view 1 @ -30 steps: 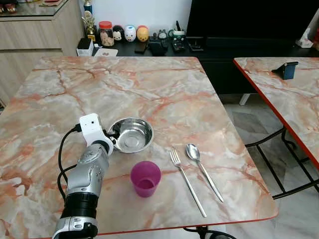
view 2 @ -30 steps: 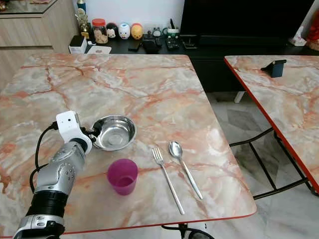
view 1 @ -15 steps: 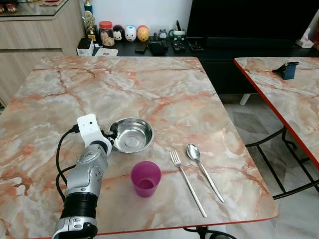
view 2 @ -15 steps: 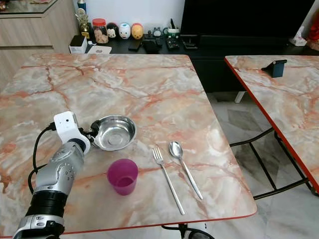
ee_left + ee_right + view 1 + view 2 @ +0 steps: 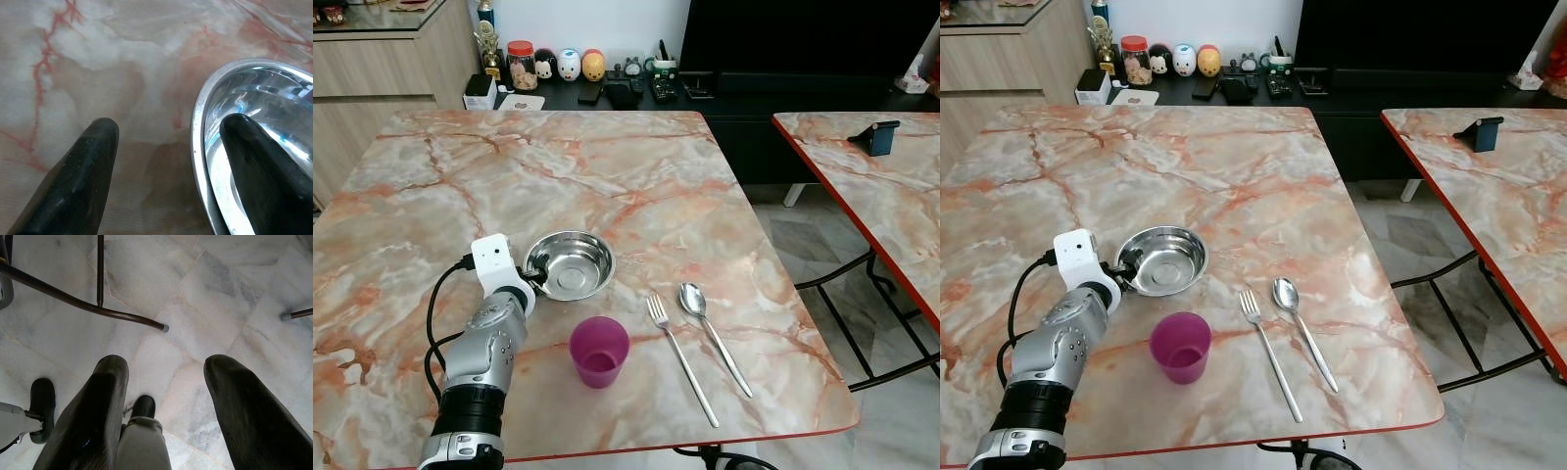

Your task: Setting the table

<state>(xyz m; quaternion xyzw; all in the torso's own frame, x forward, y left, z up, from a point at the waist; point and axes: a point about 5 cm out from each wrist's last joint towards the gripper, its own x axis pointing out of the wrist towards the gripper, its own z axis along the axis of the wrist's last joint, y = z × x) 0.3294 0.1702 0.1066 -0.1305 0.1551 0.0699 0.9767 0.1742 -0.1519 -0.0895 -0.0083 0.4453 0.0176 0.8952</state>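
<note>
The steel bowl (image 5: 570, 264) is found on the marble table (image 5: 636, 166), in its near half and about midway between the left and right edges. Its rim is straddled by the left gripper (image 5: 168, 139): one finger (image 5: 254, 161) is seen inside the bowl, the other (image 5: 80, 171) outside on the marble, with a wide gap between them, so nothing is gripped yet.

A few risks can be judged from this. If the fingers are closed off-centre, the thin polished rim could slip out, and the bowl could be tipped or spun (a light, slick thing by its look). If it is dragged toward the near edge, the purple cup (image 5: 599, 351), just beside it on that side, could be knocked over. The fork (image 5: 681, 358) and spoon (image 5: 713, 335), lying side by side toward the near right corner, are far enough off to be less exposed.

By count: one bowl, one cup, one fork, one spoon.

The right gripper (image 5: 166, 382) hangs idle over the tiled floor (image 5: 220, 293), its fingers spread and empty.
</note>
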